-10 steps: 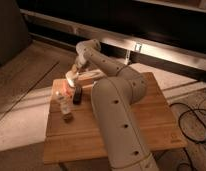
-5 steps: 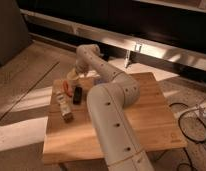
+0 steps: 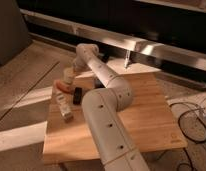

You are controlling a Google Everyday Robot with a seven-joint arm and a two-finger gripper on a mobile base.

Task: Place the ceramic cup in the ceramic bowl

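Observation:
The ceramic cup (image 3: 69,76), small and cream-beige, is held in my gripper (image 3: 72,70), above the table's back-left corner. The gripper reaches down to it from the arm's elbow at the far side of the table. The gripper touches or closely covers the cup's top. The ceramic bowl is mostly hidden behind my arm; only a dark patch (image 3: 97,86) shows beside the arm, to the right of the cup.
An orange-pink item (image 3: 61,86) lies just in front of the cup. A small black block (image 3: 77,95) and a pale bottle-like item (image 3: 64,107) lie near the left edge. My arm (image 3: 103,115) crosses the table's middle. Cables (image 3: 193,112) lie at the right.
The gripper has moved left and a little down, from over the table's back-left part, and now holds the cup.

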